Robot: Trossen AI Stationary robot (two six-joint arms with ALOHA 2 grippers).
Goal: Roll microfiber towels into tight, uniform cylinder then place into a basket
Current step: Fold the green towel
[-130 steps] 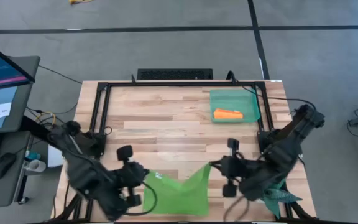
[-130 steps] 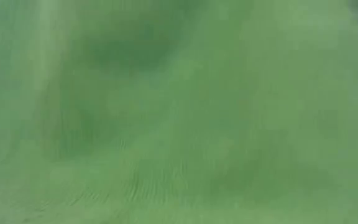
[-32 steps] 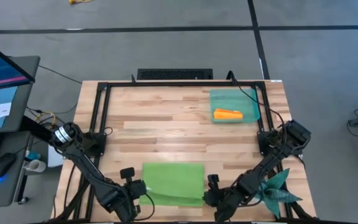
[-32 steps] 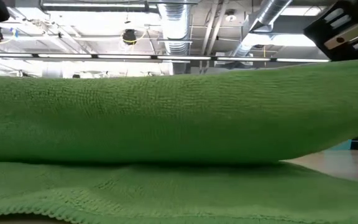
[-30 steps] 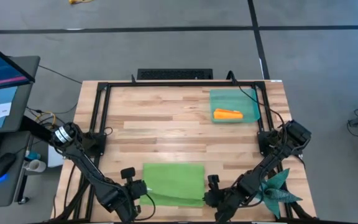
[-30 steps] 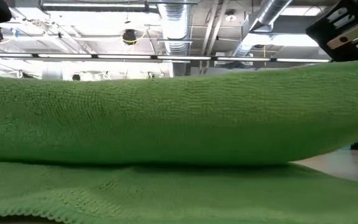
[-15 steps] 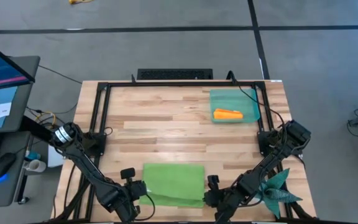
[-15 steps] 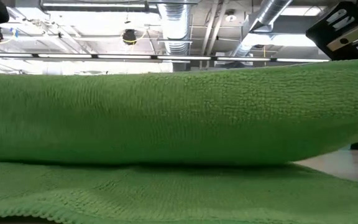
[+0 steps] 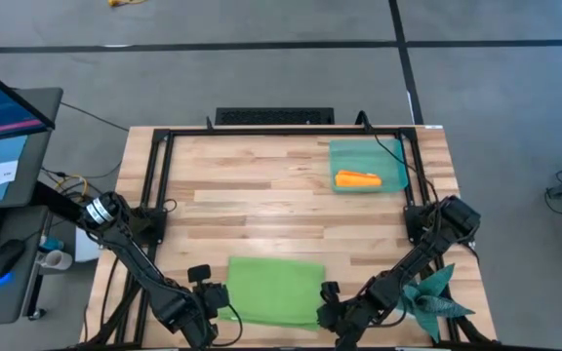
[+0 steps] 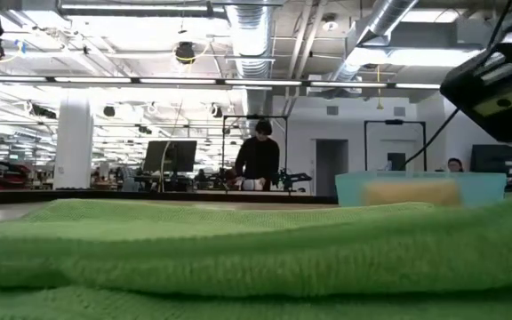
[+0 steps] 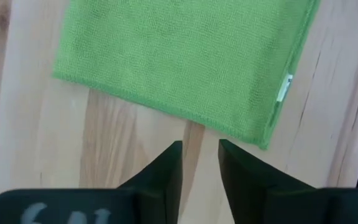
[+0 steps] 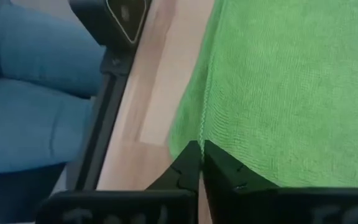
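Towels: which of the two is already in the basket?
The orange towel, rolled up inside the teal basket at the table's far right. The green towel lies flat at the near edge.

in the low view the green towel (image 10: 256, 258) fills the whole bottom and is cut off on both sides, so the table under it is hidden. it also hides the bottom of the basket (image 10: 420, 189), which looks blurry, with an orange smudge inside. the right gripper (image 10: 496, 89) is cut off at the edge there. a person (image 10: 258, 160) far back wears a dark shirt.
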